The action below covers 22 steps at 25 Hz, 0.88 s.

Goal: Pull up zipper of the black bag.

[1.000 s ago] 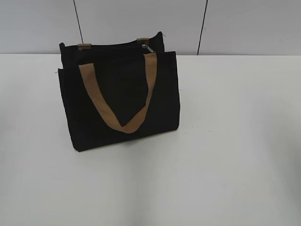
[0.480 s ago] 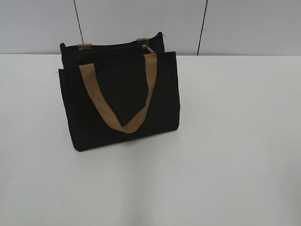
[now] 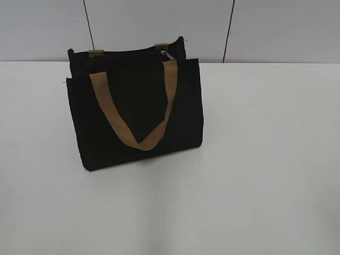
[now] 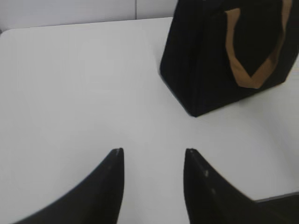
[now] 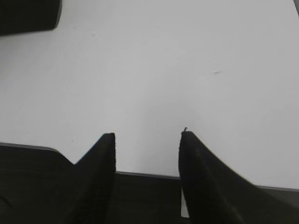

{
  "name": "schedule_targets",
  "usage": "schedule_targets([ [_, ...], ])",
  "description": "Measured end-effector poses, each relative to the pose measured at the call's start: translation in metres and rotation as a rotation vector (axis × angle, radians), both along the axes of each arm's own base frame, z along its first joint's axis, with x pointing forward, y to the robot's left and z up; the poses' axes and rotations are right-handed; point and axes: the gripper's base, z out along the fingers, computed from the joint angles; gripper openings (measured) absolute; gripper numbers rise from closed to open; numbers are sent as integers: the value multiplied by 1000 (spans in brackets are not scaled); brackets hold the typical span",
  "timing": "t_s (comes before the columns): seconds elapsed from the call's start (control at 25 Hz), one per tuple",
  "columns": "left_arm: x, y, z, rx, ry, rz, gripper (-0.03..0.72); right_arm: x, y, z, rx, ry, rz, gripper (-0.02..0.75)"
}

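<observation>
Exterior view: our boxy black fabric bag point(image 3: 135, 114) stands upright on the white table point(image 3: 255, 159), silver zipper point(image 3: 167, 54) at one o'clock. Left wrist view: left gripper point(image 4: 153, 156) gapes empty, bag at one o'clock. Right wrist view: right gripper point(image 5: 147, 140) spread, empty.

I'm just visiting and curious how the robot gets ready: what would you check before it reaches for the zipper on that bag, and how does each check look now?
1. Bag standing upright on the table: ok.
2. Zipper pull in sight, at the bag's top right end in the exterior view: ok.
3. Left gripper open and empty, with the bag ahead and to its right: ok.
4. Right gripper open and empty over bare table: ok.
5. Tan handle hanging down the front, away from the pull: ok.
6. Whether the zipper is open or shut along its length: cannot tell, the top edge is too dark.
</observation>
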Motion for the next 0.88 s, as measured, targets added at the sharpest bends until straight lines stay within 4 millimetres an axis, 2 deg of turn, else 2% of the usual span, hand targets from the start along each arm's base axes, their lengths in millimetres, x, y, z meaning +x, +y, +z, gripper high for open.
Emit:
schedule_targets([
  [0.16,-1,-3,0,6,-4,-34,320,8,-1,-2,-9,-62,-6,344],
  [0.6,-1,-3,0,2,-5,-38,312,10,-1,-3,-11,-68,-6,344],
  [0.88,0,-4,0,3,-6,55,289,10,-2,-3,-36,-70,0,344],
])
